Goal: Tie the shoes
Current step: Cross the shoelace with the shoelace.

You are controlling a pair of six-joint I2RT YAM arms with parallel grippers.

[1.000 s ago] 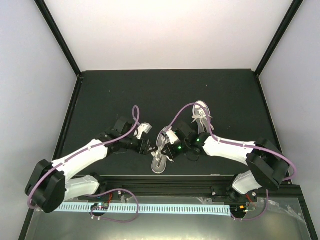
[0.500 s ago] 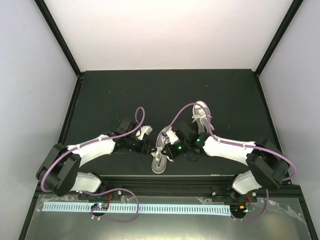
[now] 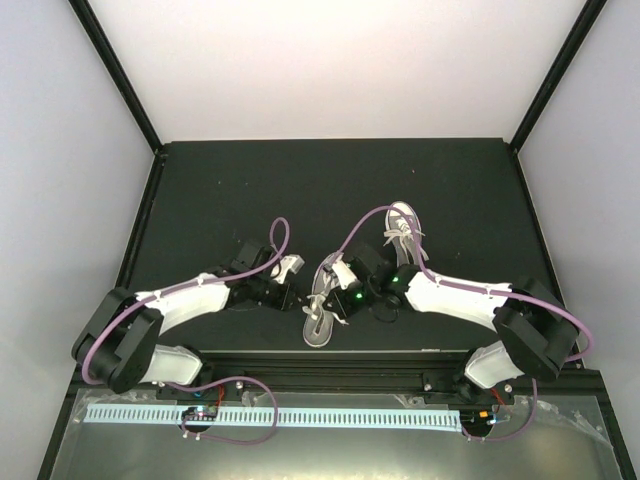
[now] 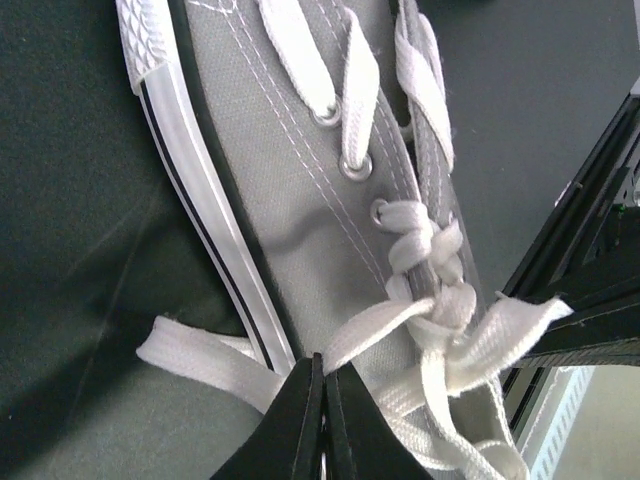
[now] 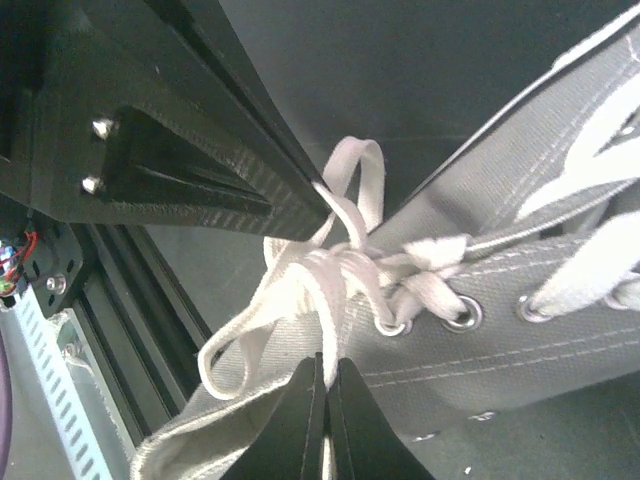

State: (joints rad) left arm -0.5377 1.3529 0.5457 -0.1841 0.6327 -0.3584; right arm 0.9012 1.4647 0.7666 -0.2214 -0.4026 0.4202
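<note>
Since a second ago, the left gripper (image 4: 321, 372) has been drawn shut, and the elbow block of its arm is seen in the top view shifted in toward the near shoe (image 4: 290, 170). The right arm has been left as it was.

From the left wrist, the black fingertips (image 4: 303, 395) are seen pressed together just beside the white sole of the near shoe, and a flat white lace (image 4: 200, 362) is pinched between them. One end of this lace trails away from the shoe across the dark table (image 3: 250, 190). The other part runs up over the grey canvas into a loose tangle at the top eyelets.

The right gripper (image 5: 325, 372) is likewise clenched. In its own view a single lace strand is gripped at the tips, right at the shoe's upper rim. A loop hangs down beside the opening, and a smaller loop is raised above the knot.

In the top view the near shoe is flanked by both grippers, the left one on its left side and the right one on its right, each touching it or its lacing. Much of it is covered by the wrists, and only its lower end is plainly shown.

The far shoe (image 3: 403, 228) is set behind the near shoe and to its right, apart from it. White lacing is spread loosely over its top, and the right arm's purple cable is arched beside it.
</note>
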